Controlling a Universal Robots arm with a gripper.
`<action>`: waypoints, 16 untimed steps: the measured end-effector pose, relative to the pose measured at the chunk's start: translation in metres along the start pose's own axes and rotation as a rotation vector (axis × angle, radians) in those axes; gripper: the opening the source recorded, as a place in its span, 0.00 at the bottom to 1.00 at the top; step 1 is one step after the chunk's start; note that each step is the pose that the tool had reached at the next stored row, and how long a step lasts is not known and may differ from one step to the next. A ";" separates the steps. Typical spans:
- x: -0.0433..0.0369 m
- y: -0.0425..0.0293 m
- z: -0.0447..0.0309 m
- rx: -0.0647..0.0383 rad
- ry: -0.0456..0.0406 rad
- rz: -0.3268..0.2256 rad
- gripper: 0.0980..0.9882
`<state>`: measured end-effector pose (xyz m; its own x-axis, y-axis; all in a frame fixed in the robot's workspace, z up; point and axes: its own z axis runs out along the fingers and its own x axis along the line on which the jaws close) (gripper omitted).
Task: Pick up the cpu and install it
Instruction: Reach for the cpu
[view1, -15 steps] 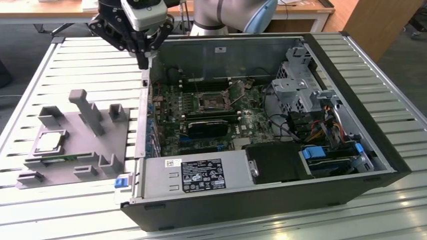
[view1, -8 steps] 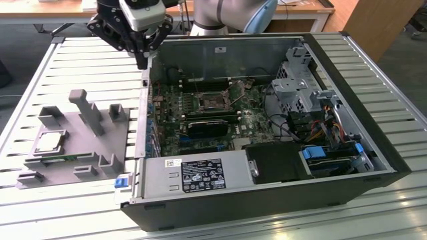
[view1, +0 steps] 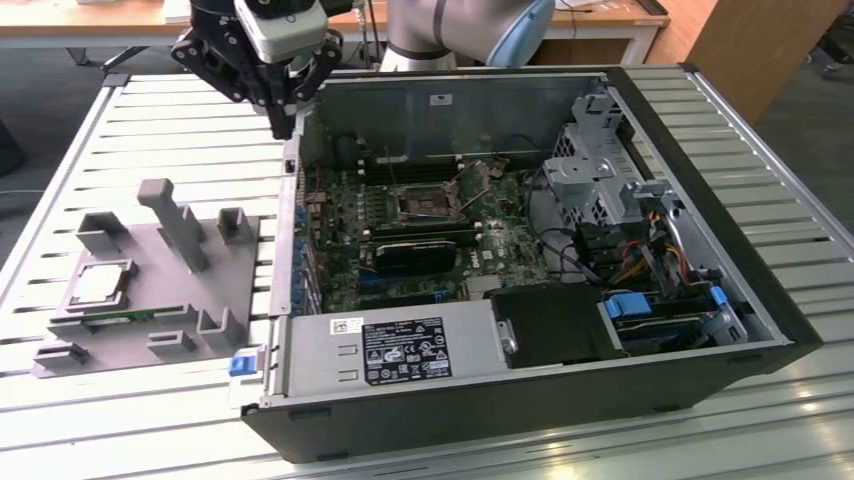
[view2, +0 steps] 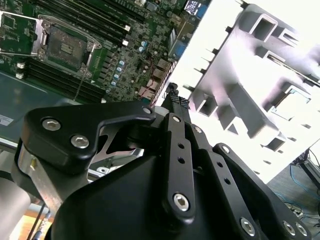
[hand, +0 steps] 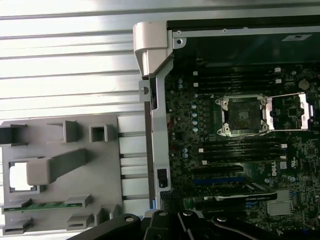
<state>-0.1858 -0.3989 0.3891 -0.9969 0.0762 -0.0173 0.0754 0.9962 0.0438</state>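
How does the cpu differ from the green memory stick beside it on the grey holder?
Shape: the cpu is square; the memory stick is long and narrow. Colour: the cpu has a shiny silver top; the memory stick is green. Both rest on the grey holder, outside the computer case.

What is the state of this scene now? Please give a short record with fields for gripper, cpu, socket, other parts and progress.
gripper: shut, holding nothing, by the wall of the open case, at the exterior view's left
cpu: lying flat in the grey holder, apart from the gripper
socket: no chip in it, its metal frame swung open
other parts: memory stick in the same holder, beside the cpu
progress: cpu not yet picked up
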 end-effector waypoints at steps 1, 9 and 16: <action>0.0002 0.0000 0.0000 0.000 0.0000 0.000 0.01; 0.0022 -0.0002 0.0003 0.000 0.0004 0.000 0.01; 0.0037 -0.0003 0.0005 0.000 0.0011 0.000 0.01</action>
<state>-0.1895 -0.3989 0.3885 -0.9970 0.0763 -0.0162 0.0755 0.9962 0.0438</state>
